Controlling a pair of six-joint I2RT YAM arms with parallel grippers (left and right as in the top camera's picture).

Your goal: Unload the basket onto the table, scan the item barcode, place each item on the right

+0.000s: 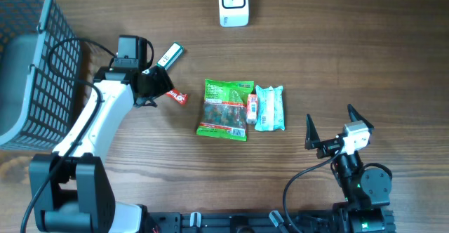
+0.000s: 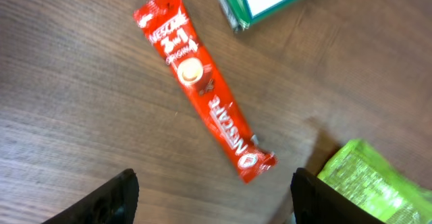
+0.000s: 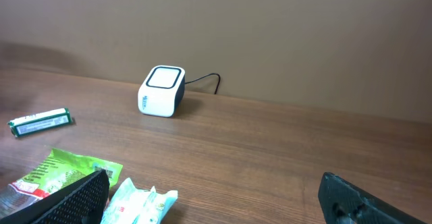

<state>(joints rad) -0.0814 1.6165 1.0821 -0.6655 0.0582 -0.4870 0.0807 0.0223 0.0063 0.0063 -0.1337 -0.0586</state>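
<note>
- While nothing is in hand yet, the wooden surface (image 1: 351, 50) carries everything, the goods lying loose around its middle.
- A grey mesh basket (image 1: 28, 64) stands at the robot's left edge.
- The left gripper (image 2: 214, 183) hangs over the red coffee sachet (image 2: 202, 89), its fingers spread wide with nothing between them. The right gripper (image 1: 328, 112) sits at the near right, well apart from the goods, and it too is wide and empty.
- A green snack bag (image 1: 224, 109) lies flat mid-surface, with a pale blue packet (image 1: 269, 108) near it.
- The white scanner (image 1: 233, 3) stands at the far edge, well apart from the sachet.
- A green-and-white stick pack (image 1: 169, 55) lies just past the left gripper.
- The sachet lies flat and slantwise between the stick pack and the snack bag, touching neither. I'd judge it very light, thin and limp, with a glossy skin that could slide or buckle when pinched. Taking it across its narrow width near the middle looks safest, so the ends droop least. No barcode shows on the upturned face.
</note>
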